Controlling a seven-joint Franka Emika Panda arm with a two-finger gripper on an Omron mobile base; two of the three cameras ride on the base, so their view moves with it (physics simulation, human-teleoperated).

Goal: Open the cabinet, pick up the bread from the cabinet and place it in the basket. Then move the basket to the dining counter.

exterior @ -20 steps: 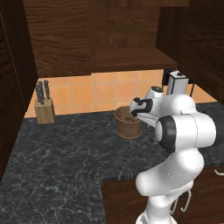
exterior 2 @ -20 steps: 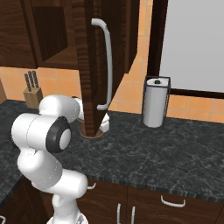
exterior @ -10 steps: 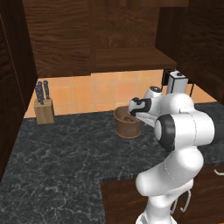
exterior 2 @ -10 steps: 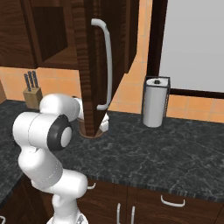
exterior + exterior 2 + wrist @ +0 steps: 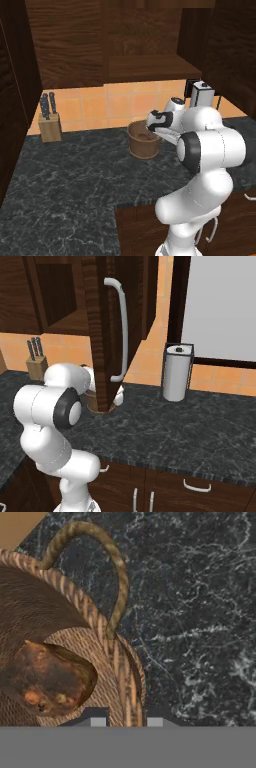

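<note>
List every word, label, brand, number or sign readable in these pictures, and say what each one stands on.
None: no readable text stands anywhere.
The paper towel roll, knife block, basket, bread, cabinet door and black counter carry no lettering, label or number.

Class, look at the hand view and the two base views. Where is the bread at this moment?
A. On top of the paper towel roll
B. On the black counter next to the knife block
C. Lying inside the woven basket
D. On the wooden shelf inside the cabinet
C. The hand view shows the bread lying inside the basket, enclosed by its woven wall, and the left base view shows the basket standing on the black counter.
</note>
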